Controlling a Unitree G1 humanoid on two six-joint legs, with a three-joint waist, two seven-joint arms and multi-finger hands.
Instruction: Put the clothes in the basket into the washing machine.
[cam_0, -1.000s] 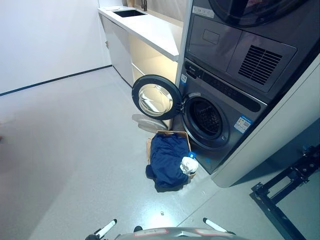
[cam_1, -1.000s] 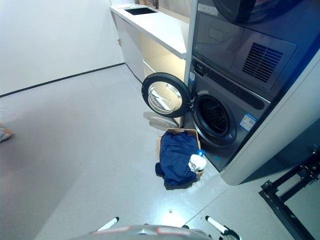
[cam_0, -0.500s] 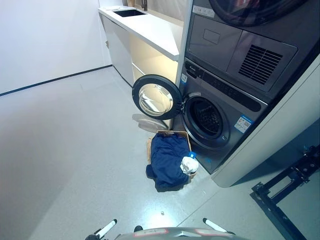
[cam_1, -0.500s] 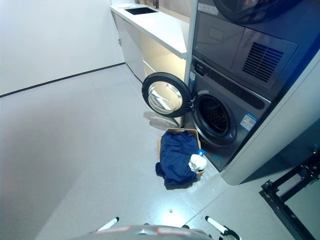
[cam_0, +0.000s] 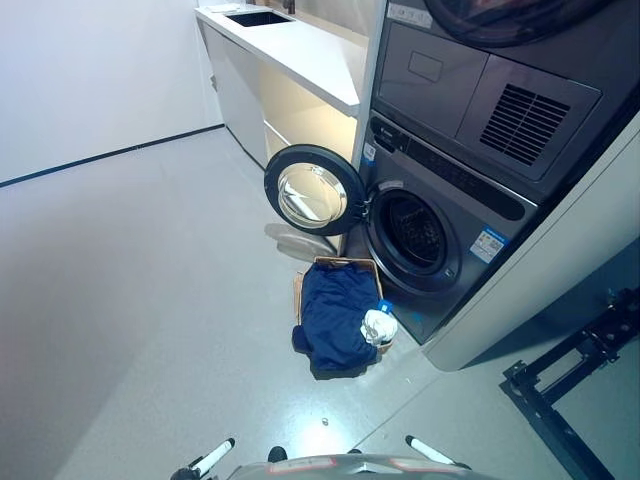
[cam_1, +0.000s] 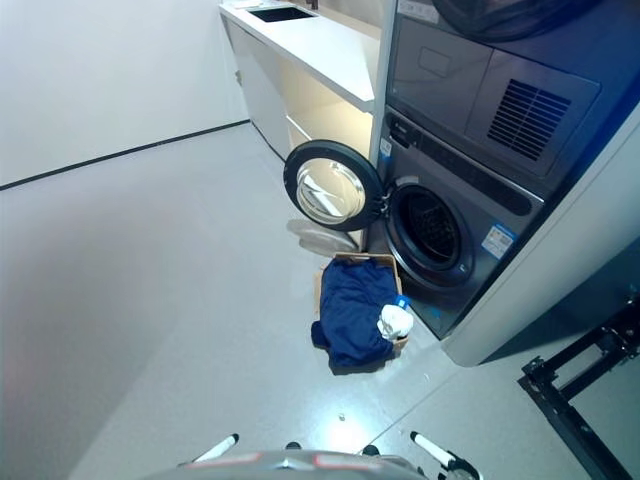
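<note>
— Where are we in the job?
— At the approach, we judge. The basket (cam_0: 345, 268) sits on the floor just before the washing machine (cam_0: 425, 245), its door (cam_0: 311, 190) swung open, a blue garment (cam_0: 338, 318) and white cloth (cam_0: 378, 327) heaped inside.
— Our hands?
— We cannot make them out well enough to tell their fingers. Next we step closer and reach down.

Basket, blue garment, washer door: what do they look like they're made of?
Basket: tan, flat-sided and square-cornered, so probably cardboard or thin board rather than wicker; mostly covered, hard to be sure.
Blue garment: soft matte woven or knit cloth; it folds and drapes over the rim onto the floor.
Washer door: dark glossy ring, likely plastic, around a shiny pane that looks like glass or chromed trim.
</note>
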